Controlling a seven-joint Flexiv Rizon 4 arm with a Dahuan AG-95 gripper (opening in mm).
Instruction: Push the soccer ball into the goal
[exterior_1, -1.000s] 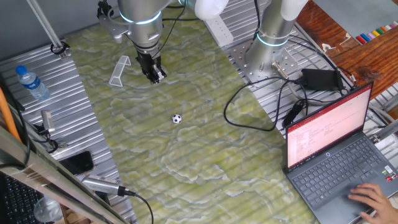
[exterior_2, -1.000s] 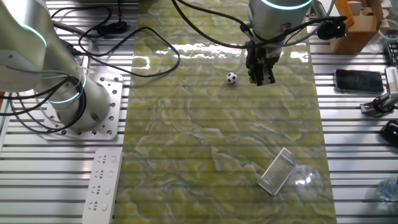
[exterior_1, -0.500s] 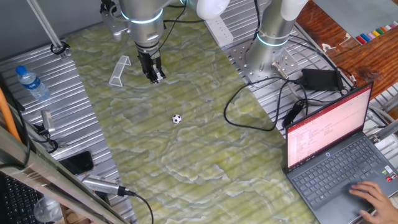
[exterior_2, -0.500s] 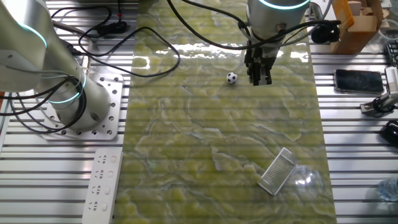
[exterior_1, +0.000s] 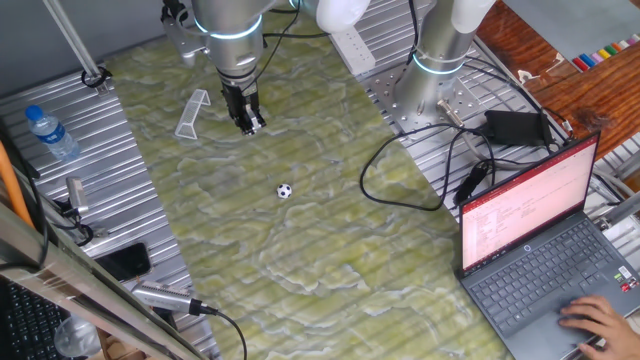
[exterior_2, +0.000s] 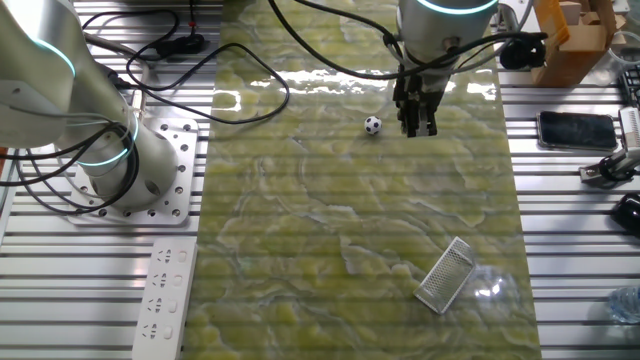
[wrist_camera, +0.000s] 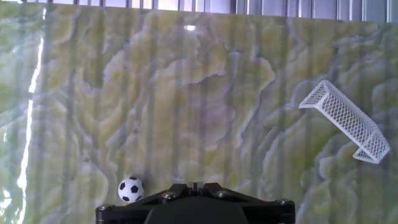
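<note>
At the upper middle of the other fixed view, the gripper (exterior_2: 417, 127) hangs over the green marbled surface (exterior_2: 330, 250) with its jaws pressed together on nothing. The soccer ball (exterior_2: 372, 125) lies just left of it, apart from the fingers; in the hand view it sits at the lower left (wrist_camera: 130, 188). The goal (exterior_2: 445, 274) lies well apart at the lower right, tilted. A water bottle (exterior_1: 52, 133) rests at the left edge of one fixed view.
</note>
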